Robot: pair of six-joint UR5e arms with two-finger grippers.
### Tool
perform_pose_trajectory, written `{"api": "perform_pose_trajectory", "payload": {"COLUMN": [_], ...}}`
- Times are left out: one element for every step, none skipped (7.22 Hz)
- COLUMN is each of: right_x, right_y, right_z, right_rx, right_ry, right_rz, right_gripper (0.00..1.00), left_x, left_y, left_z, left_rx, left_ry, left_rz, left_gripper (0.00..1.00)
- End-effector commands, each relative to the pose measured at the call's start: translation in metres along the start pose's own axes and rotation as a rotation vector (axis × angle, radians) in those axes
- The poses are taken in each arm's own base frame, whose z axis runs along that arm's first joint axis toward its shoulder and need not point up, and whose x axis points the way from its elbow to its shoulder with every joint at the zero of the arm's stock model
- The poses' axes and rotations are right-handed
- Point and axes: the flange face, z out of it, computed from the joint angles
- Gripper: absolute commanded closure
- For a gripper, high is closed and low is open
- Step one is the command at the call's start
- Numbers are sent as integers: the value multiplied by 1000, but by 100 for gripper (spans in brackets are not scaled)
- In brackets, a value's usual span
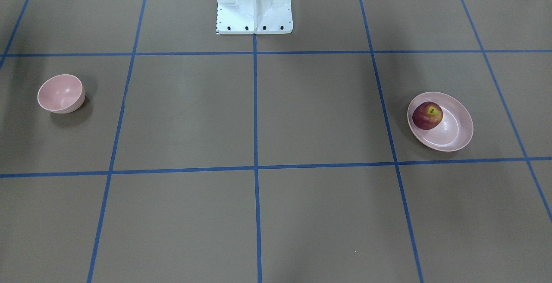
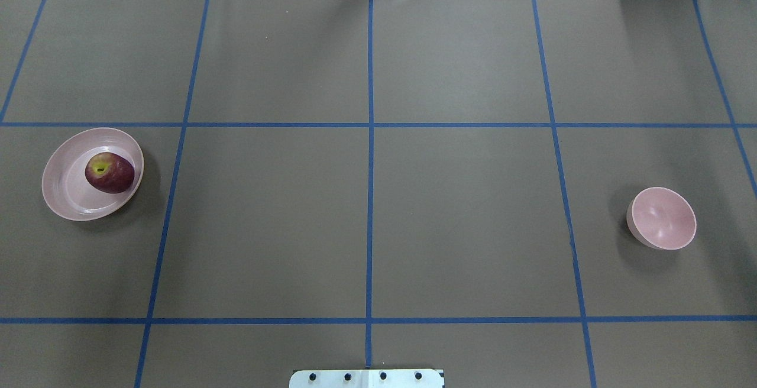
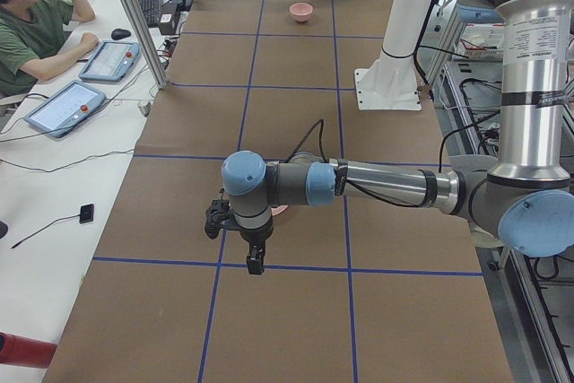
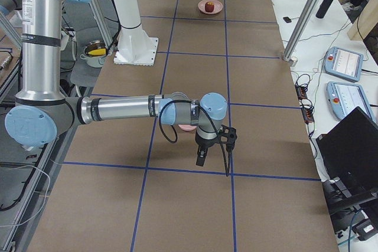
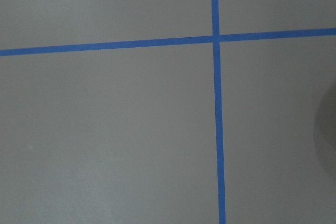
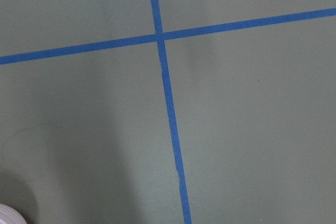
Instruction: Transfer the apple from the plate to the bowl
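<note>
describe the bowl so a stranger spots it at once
On the blue-taped brown table, look to the robot's right side. The bowl there is small, deep, pale pink and empty, unlike the wide shallow plate holding the apple.

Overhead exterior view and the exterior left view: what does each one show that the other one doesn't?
Only the overhead view shows the apple sitting on the plate; no arm is in it. Only the left side view shows the robot's left arm stretched over the table, hiding the apple and nearly all of the plate, and a person at a desk with tablets. Both show the bowl and the brown table with blue tape lines.
</note>
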Motion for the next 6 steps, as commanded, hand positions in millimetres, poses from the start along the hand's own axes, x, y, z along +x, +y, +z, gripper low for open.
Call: {"api": "perform_pose_trajectory", "payload": {"right_x": [-3,-4,-1,0,1,-1], "right_y": [0,0,1,1,1,1], "right_z": [-3,-4,0,0,1,-1], "right_rx": [4,6,0,-1,-2,1], "right_ry": [-8,-10,-5,-3,-2,-3], "right_rz": [-7,-7,-1,-2,-1,1], "right_gripper": [0,0,0,0,0,0], "left_x": [0,0,0,1,2,3], "left_y": [0,0,1,0,-1,-1], "left_z": [0,-1,-1,-2,-4,-5], "left_rx": [0,1,1,5,8,11], "left_ry": [0,0,0,0,-2,-2], "left_rz": [1,0,2,5,6,0], "left_gripper": [1,1,1,1,1,1]}}
